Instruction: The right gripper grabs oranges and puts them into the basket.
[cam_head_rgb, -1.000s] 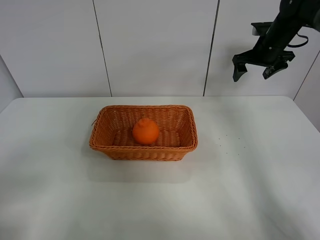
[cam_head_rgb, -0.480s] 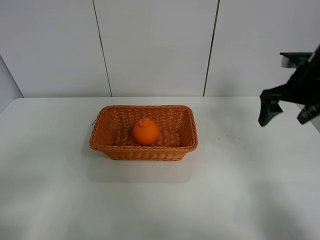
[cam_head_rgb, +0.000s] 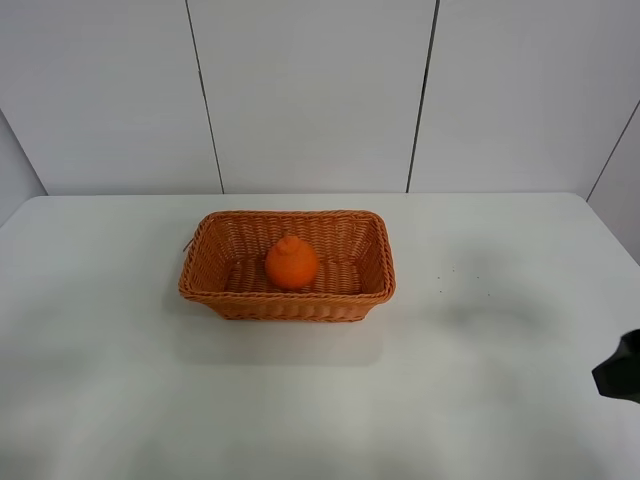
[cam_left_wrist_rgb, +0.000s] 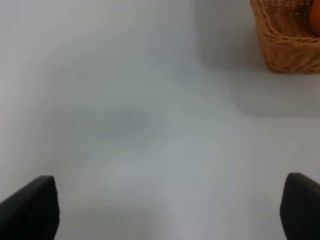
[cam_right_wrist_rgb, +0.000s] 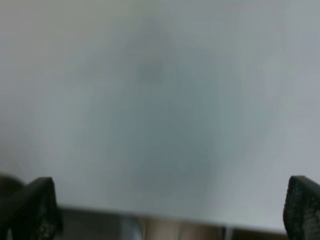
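The orange (cam_head_rgb: 291, 263) with its knobbed top sits inside the woven basket (cam_head_rgb: 212, 288) at the middle of the white table. A corner of the basket (cam_left_wrist_rgb: 280, 45) and a sliver of the orange (cam_left_wrist_rgb: 315, 18) show in the left wrist view. My right gripper (cam_right_wrist_rgb: 170, 210) is open and empty, its fingertips (cam_right_wrist_rgb: 35, 205) spread wide over bare table; in the exterior high view only a black tip of it (cam_head_rgb: 622, 370) shows at the right edge, far from the basket. My left gripper (cam_left_wrist_rgb: 170, 210) is open and empty over bare table left of the basket.
The white table (cam_head_rgb: 470, 380) spreads around the basket. A panelled white wall (cam_head_rgb: 310, 90) stands behind it. The table's front edge shows blurred in the right wrist view (cam_right_wrist_rgb: 150, 215).
The right arm has swung from high at the back right down and out to the right edge of the exterior high view. The orange and basket have not moved.
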